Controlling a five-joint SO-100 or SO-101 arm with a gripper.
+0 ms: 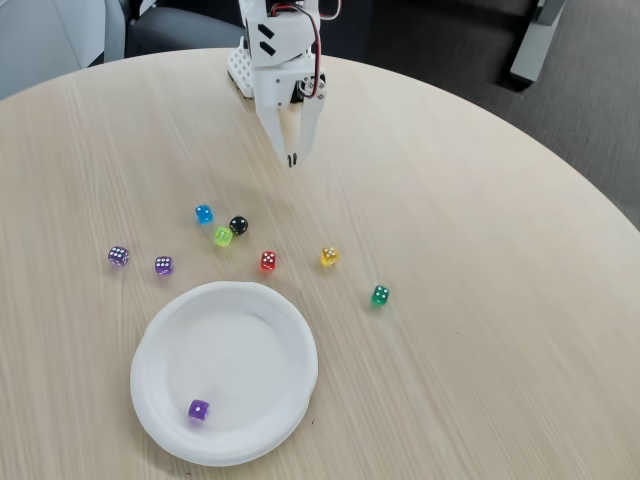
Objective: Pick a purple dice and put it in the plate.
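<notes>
A round, pale wood-grain bench point(480, 300) stands over dark flooring. The white claw point(292, 160) hangs near its far edge, tips pressed together, holding nothing. One purple dice point(198, 409) lies in the plate point(290, 345); two purple dice point(118, 256) point(163, 265) sit left of it.

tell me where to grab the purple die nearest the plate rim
Take the purple die across two opposite side faces, coming straight down. It sits flat, its twin lies clear to the left in the fixed view, and the plate rim leaves room. The pincer looks shut.
</notes>
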